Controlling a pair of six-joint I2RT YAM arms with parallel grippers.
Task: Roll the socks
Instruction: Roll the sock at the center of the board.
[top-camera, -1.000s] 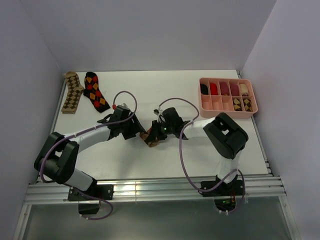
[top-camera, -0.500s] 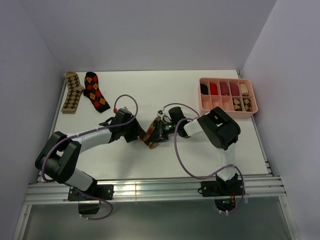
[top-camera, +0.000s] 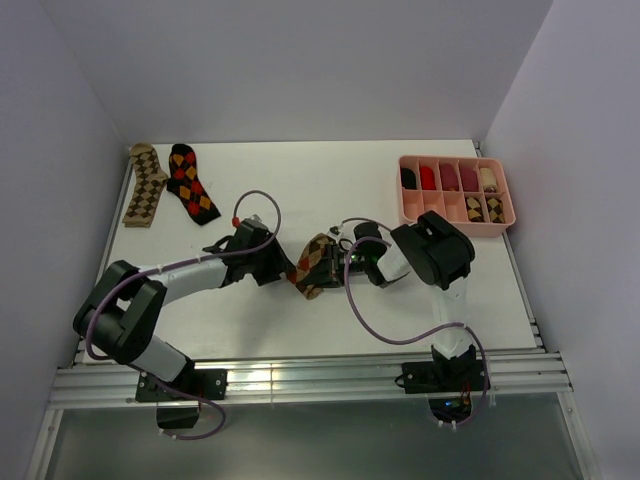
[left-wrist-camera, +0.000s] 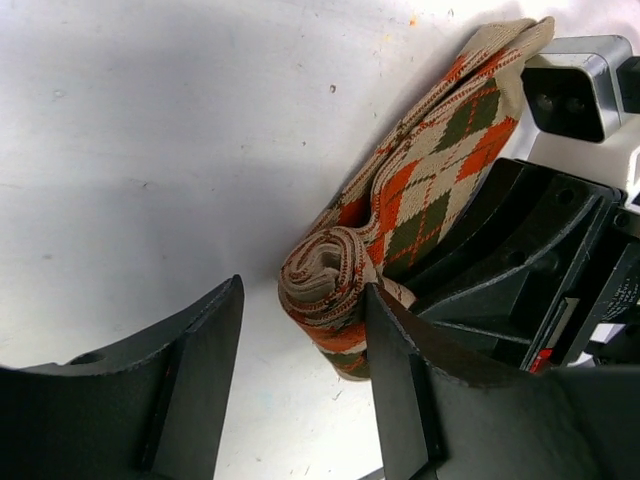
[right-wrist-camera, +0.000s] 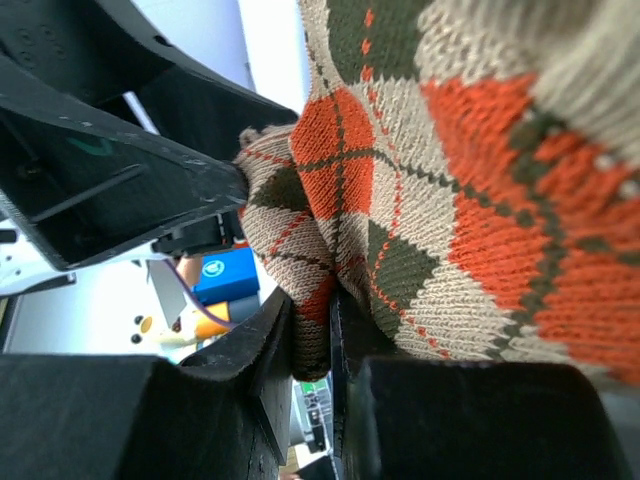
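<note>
The beige-brown-orange argyle sock (top-camera: 312, 263) lies at mid table between my two grippers. In the left wrist view its near end is a tight roll (left-wrist-camera: 328, 278) and the rest (left-wrist-camera: 440, 150) stretches away. My left gripper (left-wrist-camera: 300, 300) is open, and the roll sits between its jaws against the right finger (left-wrist-camera: 395, 360). My right gripper (right-wrist-camera: 312, 345) is shut on a fold of this sock (right-wrist-camera: 450, 180). The tan-brown-cream sock (top-camera: 146, 185) and the black-red-orange sock (top-camera: 192, 182) lie flat at the far left.
A pink divided tray (top-camera: 500, 222) at the far right holds plain rolled socks and two argyle rolls. The left gripper (top-camera: 283, 267) and right gripper (top-camera: 336, 262) are almost touching. The right gripper's black body (left-wrist-camera: 530, 260) is close beside the left fingers.
The right wrist has turned and drawn back to the right, and its arm has folded. The sock now shows longer and more spread between the grippers. The left gripper has shifted slightly right.
</note>
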